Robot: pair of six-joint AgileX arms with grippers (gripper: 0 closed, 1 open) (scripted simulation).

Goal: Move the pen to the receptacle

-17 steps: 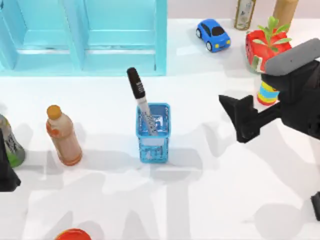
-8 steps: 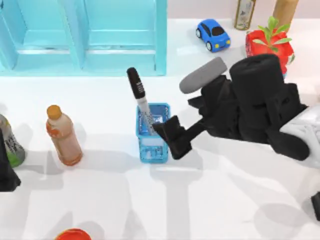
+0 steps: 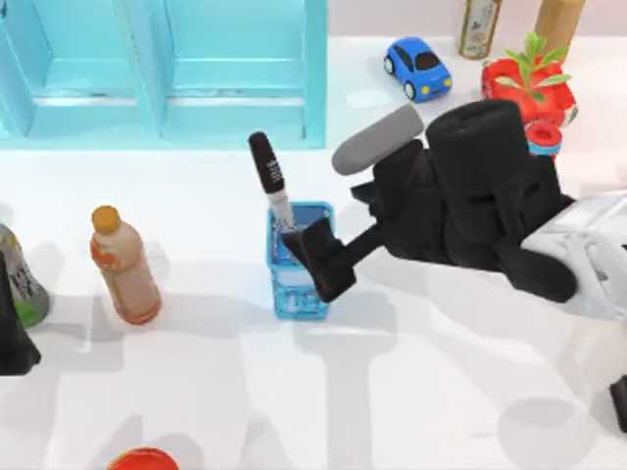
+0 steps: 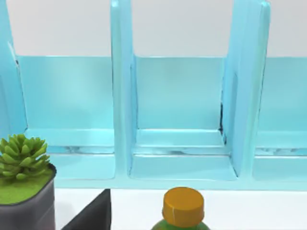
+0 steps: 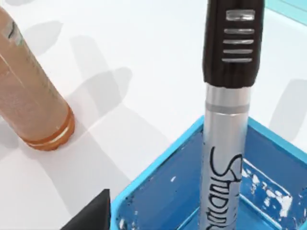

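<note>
The pen (image 3: 266,171), with a black cap and silver barrel, stands leaning in the small blue receptacle (image 3: 299,294) at the table's middle. Its cap sticks out toward the back. My right gripper (image 3: 313,262) hangs open at the receptacle's right rim, close beside the barrel and holding nothing. The right wrist view looks down on the pen (image 5: 225,120) standing inside the blue receptacle (image 5: 158,182), with one dark fingertip (image 5: 91,213) at the edge. My left gripper (image 3: 12,343) stays parked at the table's left edge.
An orange bottle (image 3: 122,264) and a green bottle (image 3: 18,279) stand left of the receptacle. A light blue shelf unit (image 3: 167,69) lines the back. A blue toy car (image 3: 418,67), a red plant pot (image 3: 529,83) and two bottles (image 3: 478,24) sit at the back right.
My right arm has swept from the table's right side leftward to the receptacle. The pen and the left arm have stayed put.
</note>
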